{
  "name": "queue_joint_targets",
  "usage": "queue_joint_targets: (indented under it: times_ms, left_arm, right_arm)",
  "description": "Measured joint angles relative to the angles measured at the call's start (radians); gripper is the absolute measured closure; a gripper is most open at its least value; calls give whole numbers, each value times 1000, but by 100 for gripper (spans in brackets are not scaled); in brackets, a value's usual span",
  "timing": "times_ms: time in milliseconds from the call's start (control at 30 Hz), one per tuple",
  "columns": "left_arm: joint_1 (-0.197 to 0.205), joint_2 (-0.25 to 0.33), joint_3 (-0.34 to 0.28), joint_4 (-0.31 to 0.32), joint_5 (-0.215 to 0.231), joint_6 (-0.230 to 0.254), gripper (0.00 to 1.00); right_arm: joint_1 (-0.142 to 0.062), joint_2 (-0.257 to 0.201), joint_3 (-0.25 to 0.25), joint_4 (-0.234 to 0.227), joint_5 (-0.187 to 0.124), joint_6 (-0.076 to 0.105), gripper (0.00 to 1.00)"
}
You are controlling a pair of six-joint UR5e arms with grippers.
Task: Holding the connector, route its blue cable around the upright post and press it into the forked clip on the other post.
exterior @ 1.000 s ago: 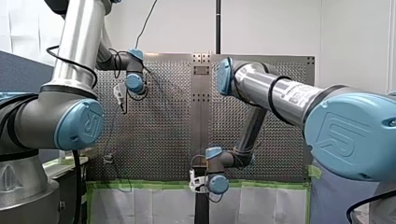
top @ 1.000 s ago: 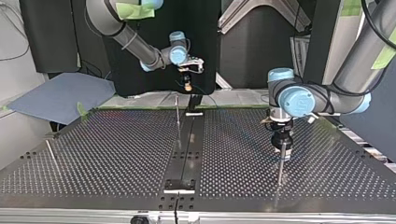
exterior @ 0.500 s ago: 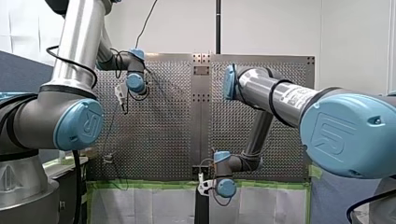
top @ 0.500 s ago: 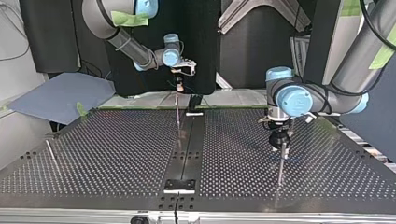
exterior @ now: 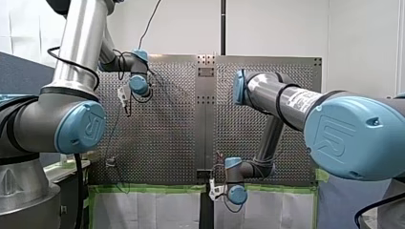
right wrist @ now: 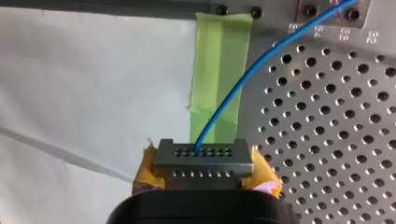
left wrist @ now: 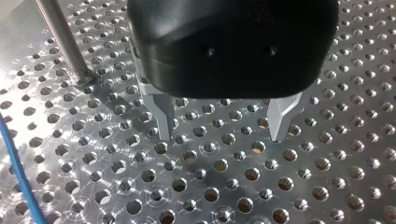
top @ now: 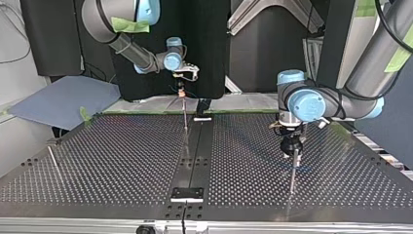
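Connector point(right wrist: 201, 158) clamped in right gripper point(right wrist: 204, 171), just off perforated table's point(right wrist: 336, 140) edge; left gripper point(left wrist: 222, 132) wide open, empty, beside metal post point(left wrist: 63, 44); blue cable point(right wrist: 243, 79) apparently unrouted; wrapping, clipping outstanding.

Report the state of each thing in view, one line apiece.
left gripper: open, empty, over the perforated table.
right gripper: shut on the connector.
connector: clamped between yellow pads.
blue cable: plugged into the connector, arcing slack toward the table.
post: upright, apart from the left gripper.
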Motion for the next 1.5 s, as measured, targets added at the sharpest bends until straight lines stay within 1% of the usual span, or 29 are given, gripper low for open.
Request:
queue_joint_targets:
  times_ms: [233, 333, 533, 700, 767, 1067, 1267, 1333, 1500]
  left_arm:
    - [0, 0, 0, -1, 0, 0, 0]
    - [0, 0, 0, -2, 0, -1, 0]
    - [-1, 0, -1, -2, 0, -1, 0]
    - [-4, 0, 0, -4, 0, -2, 0]
    - [-5, 0, 0, -5, 0, -2, 0]
    - [-6, 0, 0, -5, 0, -5, 0]
    - [-5, 0, 0, -7, 0, -8, 0]
    - [-5, 0, 1, -9, 0, -9, 0]
    - [-6, 0, 10, -26, -1, -8, 0]
  right_arm:
    - [-7, -2, 4, 2, -1, -33, 100]
    - [-8, -16, 20, -7, -4, -40, 100]
    - [-12, -67, 73, -57, -23, -29, 100]
    - [-12, -120, 126, -105, -25, -38, 100]
    - [-10, -136, 142, -117, -25, -39, 100]
    - [-8, -218, 224, -174, -22, -38, 100]
    - [-15, -282, 289, -236, -18, -22, 100]
    - [-15, -294, 311, -252, -15, -20, 100]
    - [-15, -301, 355, -280, -1, -17, 100]
